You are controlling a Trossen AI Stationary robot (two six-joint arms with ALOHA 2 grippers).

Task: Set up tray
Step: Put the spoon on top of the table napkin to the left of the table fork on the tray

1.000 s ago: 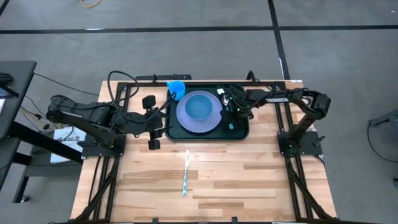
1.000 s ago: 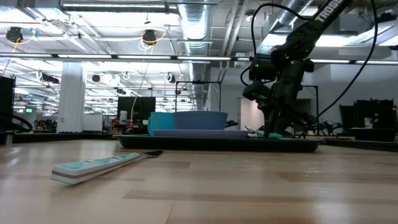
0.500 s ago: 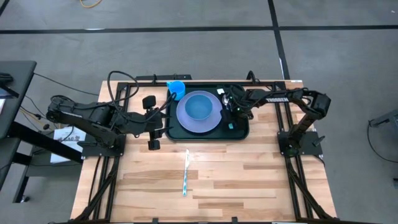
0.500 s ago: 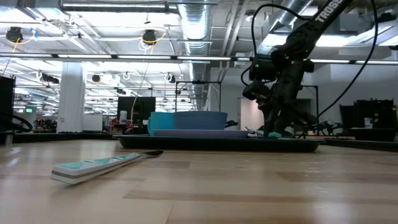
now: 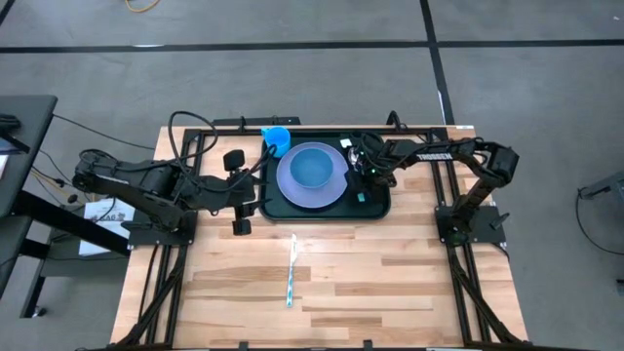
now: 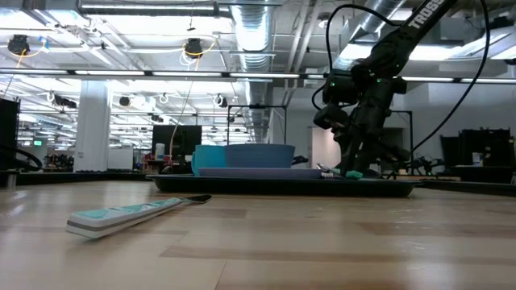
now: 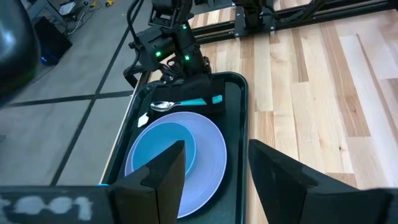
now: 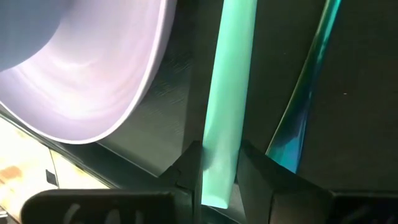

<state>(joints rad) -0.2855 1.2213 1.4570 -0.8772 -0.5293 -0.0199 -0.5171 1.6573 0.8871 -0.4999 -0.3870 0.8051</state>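
The dark tray (image 5: 375, 207) stands at the table's far middle. It bears a lavender plate (image 5: 292, 190) with a blue bowl (image 5: 312, 168) on it. On the tray's right part lies a spoon (image 7: 180, 103) with a teal handle, its bowl toward the far edge. My right gripper (image 5: 369, 175) is over it, shut on the handle. My left gripper (image 5: 248, 192) hovers open beside the tray's left edge, with nothing between its fingers (image 7: 168, 171). My right gripper pinches the spoon's teal handle (image 8: 225, 134) between its two fingers (image 8: 189, 169), near the handle's free end. The fingers slant down from the table's right side and lie across the handle. Whether the spoon rests on the tray or hangs just above it, I cannot tell.
A blue cup (image 5: 277, 138) stands on the tray's far left corner. A teal-handled utensil (image 5: 291, 271) lies on the bare wood in the table's middle, near the low camera (image 6: 129, 216). Bare wood runs from the tray to the near edge.
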